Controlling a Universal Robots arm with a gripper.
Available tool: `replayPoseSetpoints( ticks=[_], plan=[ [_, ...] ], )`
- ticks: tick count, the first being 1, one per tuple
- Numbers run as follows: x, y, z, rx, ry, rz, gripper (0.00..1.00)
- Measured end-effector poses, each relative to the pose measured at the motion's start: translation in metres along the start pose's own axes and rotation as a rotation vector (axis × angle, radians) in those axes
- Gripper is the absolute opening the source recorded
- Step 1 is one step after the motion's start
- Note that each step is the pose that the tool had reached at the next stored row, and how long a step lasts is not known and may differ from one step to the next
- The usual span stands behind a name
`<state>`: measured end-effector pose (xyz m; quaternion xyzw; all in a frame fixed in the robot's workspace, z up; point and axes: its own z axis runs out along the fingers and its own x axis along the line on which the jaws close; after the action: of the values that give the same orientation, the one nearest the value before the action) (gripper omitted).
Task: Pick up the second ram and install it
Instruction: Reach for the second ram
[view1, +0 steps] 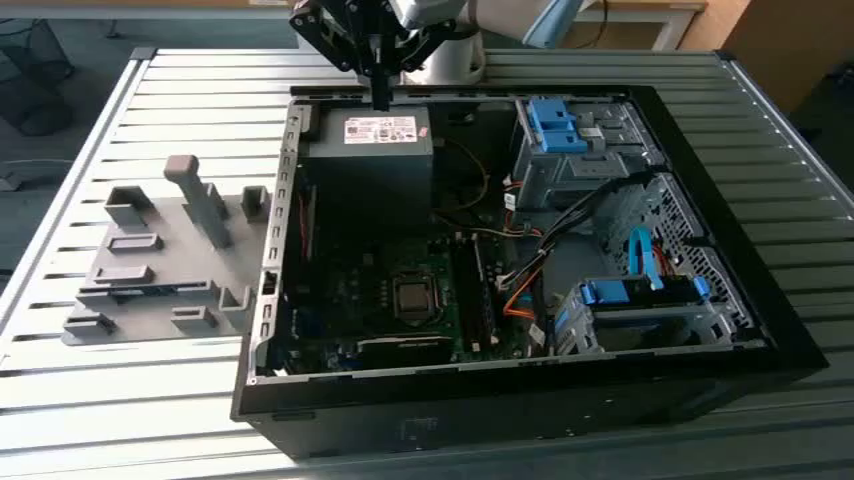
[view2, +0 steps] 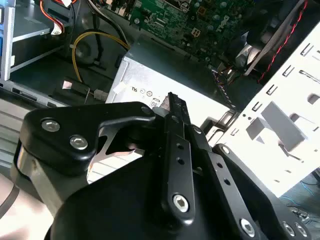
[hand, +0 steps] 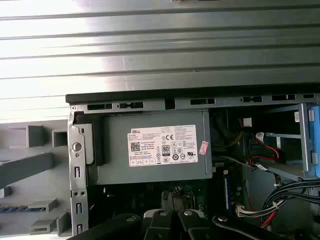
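While hand's over PSU, ram prob. apart

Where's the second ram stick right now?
The second ram lies in the grey holder tray on the exterior view's left of the open computer case, apart from the claw above the power supply.

Pincer in the foreground: black linkage, fingers drawn together, nothing seen between them. Grey power supply sat just beyond the tip, labelled face showing. Green motherboard lay further past it. Yellow cable ran off to one side of the pincer, and a pale holder plate with raised blocks sat on the other.
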<state>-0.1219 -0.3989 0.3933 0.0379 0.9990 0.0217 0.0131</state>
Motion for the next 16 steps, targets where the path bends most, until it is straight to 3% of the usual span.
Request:
replayPoseSetpoints(
  ticks=[16],
  plan=[
    [0.0038, -0.0003, -0.0001, 0.0, 0.0, 0.0, 0.11]
  ],
)
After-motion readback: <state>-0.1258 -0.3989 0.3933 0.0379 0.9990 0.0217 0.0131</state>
